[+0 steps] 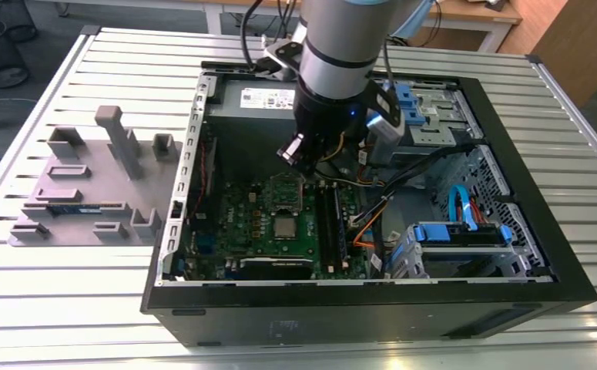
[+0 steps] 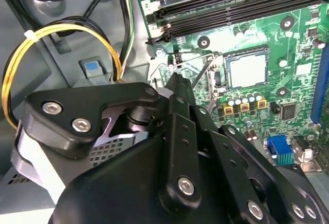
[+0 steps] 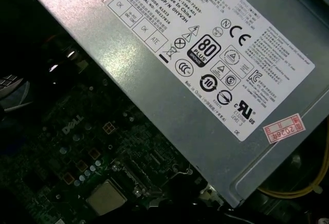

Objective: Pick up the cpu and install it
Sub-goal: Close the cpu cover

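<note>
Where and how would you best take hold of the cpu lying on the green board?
Probably by two opposite side edges, from straight above: the cpu lies flat, face up in the socket of the board, thin and square, so no side approach is open.

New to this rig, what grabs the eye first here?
The thick silver-and-black robot arm plunging into the open black computer case, its gripper above the green motherboard. On that board the small silvery square cpu already lies in its socket; the grey power-supply box sits beside the board.
</note>
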Action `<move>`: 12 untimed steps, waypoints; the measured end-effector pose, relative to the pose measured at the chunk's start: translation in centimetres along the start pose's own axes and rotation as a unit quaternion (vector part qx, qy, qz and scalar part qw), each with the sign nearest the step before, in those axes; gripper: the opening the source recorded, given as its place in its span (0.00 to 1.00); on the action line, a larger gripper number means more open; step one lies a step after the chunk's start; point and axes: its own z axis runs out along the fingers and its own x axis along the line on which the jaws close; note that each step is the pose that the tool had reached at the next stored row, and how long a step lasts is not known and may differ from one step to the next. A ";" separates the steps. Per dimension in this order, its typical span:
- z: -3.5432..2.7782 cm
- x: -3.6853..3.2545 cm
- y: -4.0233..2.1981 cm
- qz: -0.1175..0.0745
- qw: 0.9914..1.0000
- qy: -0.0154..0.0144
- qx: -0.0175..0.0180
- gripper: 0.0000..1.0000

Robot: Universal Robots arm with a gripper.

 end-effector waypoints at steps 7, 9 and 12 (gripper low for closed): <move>-0.05 0.63 -0.55 -0.004 1.000 0.000 0.000 0.11; -0.06 0.87 -0.78 -0.005 1.000 0.000 0.000 0.11; -0.09 1.28 -1.19 -0.005 1.000 0.000 0.000 0.11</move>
